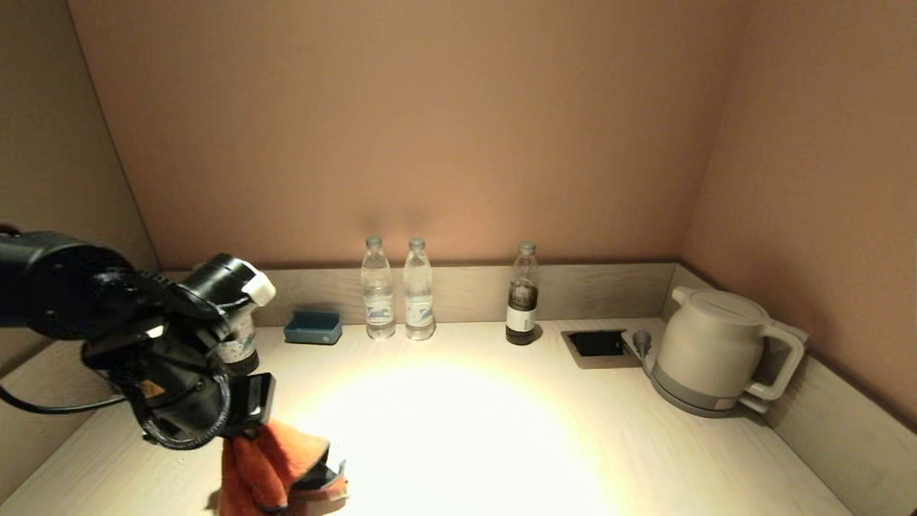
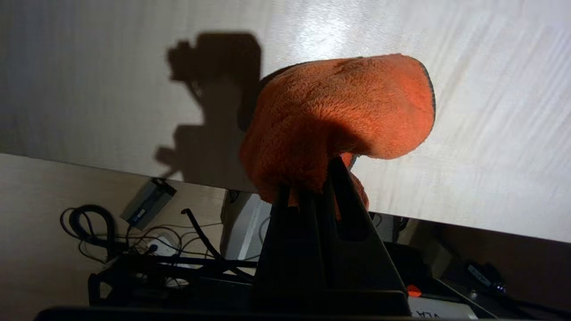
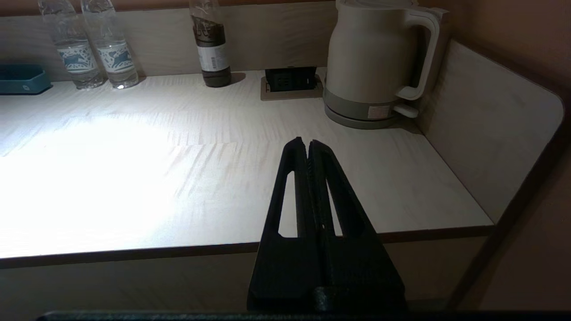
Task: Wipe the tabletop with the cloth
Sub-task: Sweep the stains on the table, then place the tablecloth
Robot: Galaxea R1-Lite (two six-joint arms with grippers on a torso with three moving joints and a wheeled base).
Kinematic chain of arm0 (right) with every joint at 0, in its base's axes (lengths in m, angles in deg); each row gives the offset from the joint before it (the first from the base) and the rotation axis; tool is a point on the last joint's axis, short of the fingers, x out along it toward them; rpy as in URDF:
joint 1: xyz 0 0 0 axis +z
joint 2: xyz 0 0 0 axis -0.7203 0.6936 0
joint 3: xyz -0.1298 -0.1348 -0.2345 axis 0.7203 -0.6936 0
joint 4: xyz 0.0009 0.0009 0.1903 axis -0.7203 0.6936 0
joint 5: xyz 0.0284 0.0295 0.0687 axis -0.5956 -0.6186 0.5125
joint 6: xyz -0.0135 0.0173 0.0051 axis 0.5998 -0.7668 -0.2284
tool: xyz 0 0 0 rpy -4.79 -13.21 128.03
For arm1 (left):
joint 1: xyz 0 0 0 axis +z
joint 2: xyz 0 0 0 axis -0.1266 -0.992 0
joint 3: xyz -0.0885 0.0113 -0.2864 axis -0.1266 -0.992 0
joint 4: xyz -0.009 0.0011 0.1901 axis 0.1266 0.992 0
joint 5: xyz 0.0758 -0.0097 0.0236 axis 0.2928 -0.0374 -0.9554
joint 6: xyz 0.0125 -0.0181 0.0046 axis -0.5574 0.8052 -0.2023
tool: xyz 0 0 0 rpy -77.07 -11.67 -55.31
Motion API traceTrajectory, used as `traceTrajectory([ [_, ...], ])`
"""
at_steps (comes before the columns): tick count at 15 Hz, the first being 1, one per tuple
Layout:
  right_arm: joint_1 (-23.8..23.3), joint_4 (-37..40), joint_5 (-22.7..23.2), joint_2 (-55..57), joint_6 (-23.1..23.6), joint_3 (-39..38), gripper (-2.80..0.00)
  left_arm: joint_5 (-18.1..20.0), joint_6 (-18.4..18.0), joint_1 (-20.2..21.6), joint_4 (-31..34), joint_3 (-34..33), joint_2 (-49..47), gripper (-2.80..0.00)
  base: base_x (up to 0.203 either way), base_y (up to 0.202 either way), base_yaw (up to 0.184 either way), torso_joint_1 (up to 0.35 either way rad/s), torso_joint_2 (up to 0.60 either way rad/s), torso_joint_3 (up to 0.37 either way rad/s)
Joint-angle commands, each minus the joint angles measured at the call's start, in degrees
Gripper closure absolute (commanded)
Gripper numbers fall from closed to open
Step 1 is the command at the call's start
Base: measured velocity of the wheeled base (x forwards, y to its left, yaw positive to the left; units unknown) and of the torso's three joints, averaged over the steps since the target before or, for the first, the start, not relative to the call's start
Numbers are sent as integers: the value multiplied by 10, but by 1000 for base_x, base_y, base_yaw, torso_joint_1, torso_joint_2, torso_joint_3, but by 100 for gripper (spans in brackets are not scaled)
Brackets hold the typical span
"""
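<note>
The cloth (image 1: 269,466) is gripped by the left gripper (image 2: 312,191), its fingers (image 2: 341,178) clamped on a bunched fold, above the tabletop (image 1: 501,430) near the front-left corner. The rag's free part is seen hanging above the pale surface beside the front edge. The right gripper (image 3: 308,145) is held before the front edge, jaws pressed together and holding nothing. Along the back rim, two water bottles (image 1: 397,290), a dark bottle (image 1: 522,295) and a blue box (image 1: 313,327) are lined up; a kettle (image 1: 716,351) is stood in the back-right corner.
</note>
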Motion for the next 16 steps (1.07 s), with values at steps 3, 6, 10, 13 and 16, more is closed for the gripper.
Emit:
traceTrajectory([
  [3, -1, 0, 1, 1, 0, 0, 0, -4, 18, 96, 41, 11, 45, 0, 0, 0, 0, 0, 0, 0],
  [6, -1, 0, 0, 1, 0, 0, 0, -6, 21, 187, 53, 9, 58, 0, 0, 0, 0, 0, 0, 0],
  [10, -1, 0, 0, 1, 0, 0, 0, -26, 23, 219, 62, 8, 72, 0, 0, 0, 0, 0, 0, 0],
  [13, -1, 0, 0, 1, 0, 0, 0, -85, 19, 230, 38, -8, 87, 0, 0, 0, 0, 0, 0, 0],
  [16, -1, 0, 0, 1, 0, 0, 0, -146, 7, 237, -15, -29, 97, 0, 0, 0, 0, 0, 0, 0],
])
